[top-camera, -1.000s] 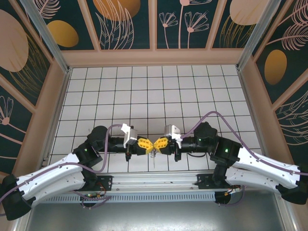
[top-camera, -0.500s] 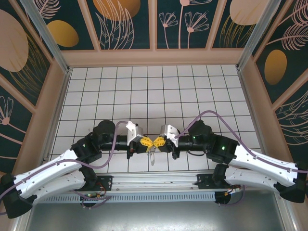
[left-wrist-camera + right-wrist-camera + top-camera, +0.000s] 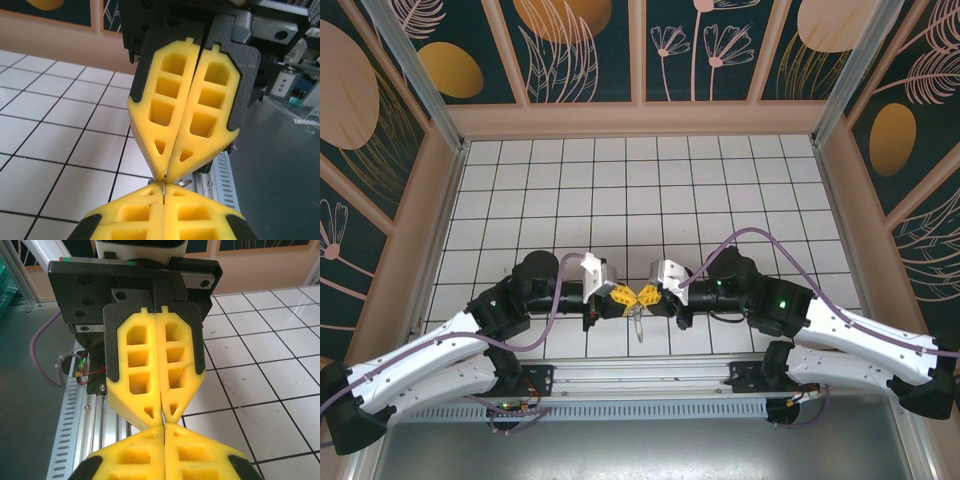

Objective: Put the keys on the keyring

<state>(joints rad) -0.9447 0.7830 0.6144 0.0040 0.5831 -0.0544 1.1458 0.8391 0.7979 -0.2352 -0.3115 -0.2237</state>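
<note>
Two arms met fingertip to fingertip well above the near rows of the white tiled desk (image 3: 720,180), just beyond the grey metal rail (image 3: 640,372). The left gripper (image 3: 625,298), with yellow foam-padded fingers (image 3: 130,220), was pressed shut on a small ring of thin grey metal wire (image 3: 163,190). The wire stood upright in the seam at the tips, and a short loop of it showed just to one side. The right gripper (image 3: 647,296) faced it from the opposite side, its yellow fingers (image 3: 200,440) lying together along their whole seam, tips touching the left tips at the wire. Whether they also pinched the wire could not be told. From above, a slender greyish metal piece (image 3: 637,326) hung just below the meeting point, above the desk; it was too small to tell key from chain.
</note>
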